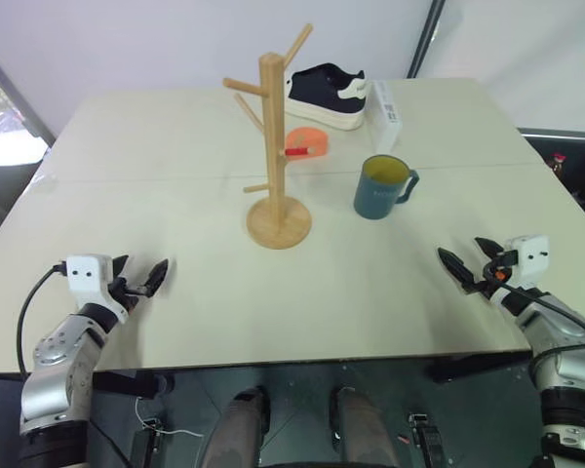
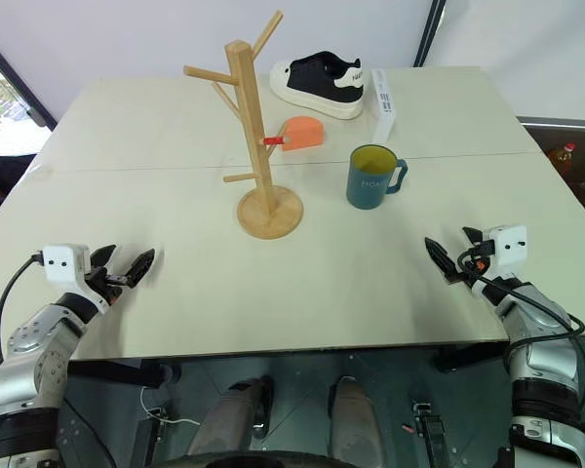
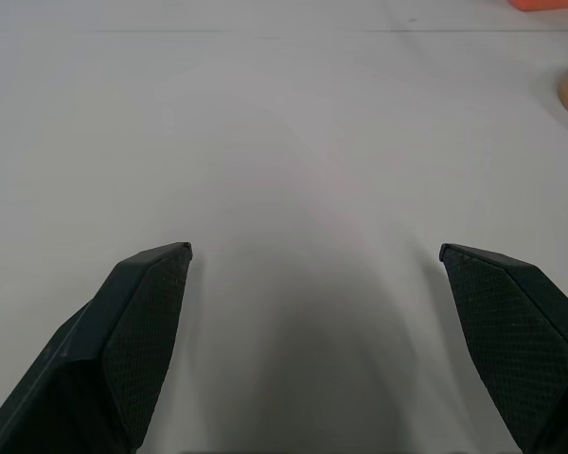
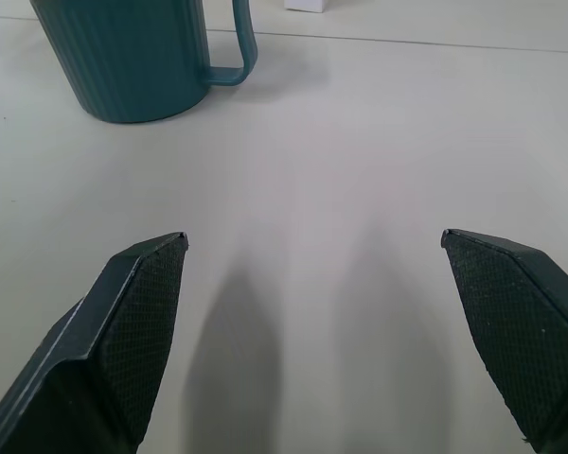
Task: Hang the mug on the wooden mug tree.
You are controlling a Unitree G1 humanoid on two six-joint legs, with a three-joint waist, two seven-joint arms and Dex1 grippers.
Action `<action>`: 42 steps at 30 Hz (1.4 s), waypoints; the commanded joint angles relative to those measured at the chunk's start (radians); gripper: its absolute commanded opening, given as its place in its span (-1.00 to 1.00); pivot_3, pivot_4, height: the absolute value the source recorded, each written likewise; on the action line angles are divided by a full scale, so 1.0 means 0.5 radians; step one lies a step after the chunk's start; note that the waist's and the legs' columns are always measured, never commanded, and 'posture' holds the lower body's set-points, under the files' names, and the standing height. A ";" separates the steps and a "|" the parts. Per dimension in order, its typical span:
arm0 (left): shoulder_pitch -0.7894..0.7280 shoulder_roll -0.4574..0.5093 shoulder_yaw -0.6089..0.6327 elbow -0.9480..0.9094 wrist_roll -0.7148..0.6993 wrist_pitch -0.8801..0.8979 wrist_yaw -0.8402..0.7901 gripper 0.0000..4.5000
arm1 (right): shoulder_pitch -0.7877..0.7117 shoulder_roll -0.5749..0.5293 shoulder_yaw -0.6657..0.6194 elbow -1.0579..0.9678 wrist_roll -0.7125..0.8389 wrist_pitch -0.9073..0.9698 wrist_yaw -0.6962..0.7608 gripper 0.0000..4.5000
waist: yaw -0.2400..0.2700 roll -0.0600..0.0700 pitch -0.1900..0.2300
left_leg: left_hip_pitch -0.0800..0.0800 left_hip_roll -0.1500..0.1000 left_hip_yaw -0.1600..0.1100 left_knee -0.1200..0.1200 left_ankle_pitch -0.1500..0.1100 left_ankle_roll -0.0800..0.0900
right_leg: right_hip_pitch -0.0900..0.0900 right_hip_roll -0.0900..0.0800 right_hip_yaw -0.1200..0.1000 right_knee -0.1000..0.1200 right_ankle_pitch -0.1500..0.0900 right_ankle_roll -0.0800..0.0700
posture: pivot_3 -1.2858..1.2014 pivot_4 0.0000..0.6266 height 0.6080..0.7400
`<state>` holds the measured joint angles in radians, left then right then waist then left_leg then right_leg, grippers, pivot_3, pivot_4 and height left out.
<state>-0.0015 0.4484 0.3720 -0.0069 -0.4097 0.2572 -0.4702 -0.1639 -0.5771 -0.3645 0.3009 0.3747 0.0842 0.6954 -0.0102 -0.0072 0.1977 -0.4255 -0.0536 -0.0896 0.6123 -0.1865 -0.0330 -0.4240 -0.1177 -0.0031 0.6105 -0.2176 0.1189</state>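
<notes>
The mug [image 1: 381, 186], dark teal with a yellow inside, stands upright on the table with its loop handle turned to the right; it also appears in the right wrist view [image 4: 142, 57]. To its left rises the wooden mug tree [image 1: 275, 146], a tall post with angled pegs on a round base. My right gripper [image 1: 471, 261] is open near the table's front right, well short of the mug, nothing between its fingers [image 4: 137, 312]. At the front left my left gripper [image 1: 138, 274] is open over bare table, its fingers [image 3: 137, 326] wide apart.
The cream table [image 1: 175, 146] has a black and white shoe [image 1: 327, 95] at the back, a white box [image 1: 387, 110] beside it and a small orange holder [image 1: 305, 142] behind the tree. The table's front edge runs nearer to me than both grippers.
</notes>
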 commanded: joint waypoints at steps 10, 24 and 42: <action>0.014 0.041 -0.010 -0.209 -0.122 0.053 -0.118 1.00 | -0.001 -0.005 -0.037 -0.089 0.000 -0.020 -0.083 0.98 | -0.001 0.000 0.000 | 0.000 0.000 0.000 0.000 0.000 0.000 | 0.000 0.000 0.000 0.000 0.000 0.000 | 0.03 -0.52 1.00; -0.174 0.137 -0.773 -0.895 -0.234 0.312 -0.644 1.00 | -0.409 0.015 0.130 0.136 -0.198 -0.095 -0.271 0.98 | -0.001 0.000 0.000 | 0.000 0.000 0.003 0.001 0.001 0.001 | 0.000 0.000 0.000 0.000 0.005 -0.008 | 0.03 -0.52 1.00; -0.430 0.015 -0.967 -0.930 -0.167 0.413 -0.498 1.00 | -1.225 0.100 0.373 1.277 -0.493 -0.481 -0.335 0.98 | -0.013 0.000 0.001 | 0.002 -0.004 0.003 0.003 0.001 0.003 | 0.001 0.006 0.001 0.003 0.005 -0.007 | 0.03 -0.52 1.00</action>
<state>-0.2136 0.4517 -0.1316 -0.4357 -0.4885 0.4718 -0.7212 -0.7427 -0.5276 -0.1702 0.9282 0.1328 -0.1221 0.5339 -0.0165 -0.0075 0.1980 -0.4245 -0.0555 -0.0879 0.6136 -0.1859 -0.0317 -0.4233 -0.1149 -0.0026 0.6121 -0.2150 0.1155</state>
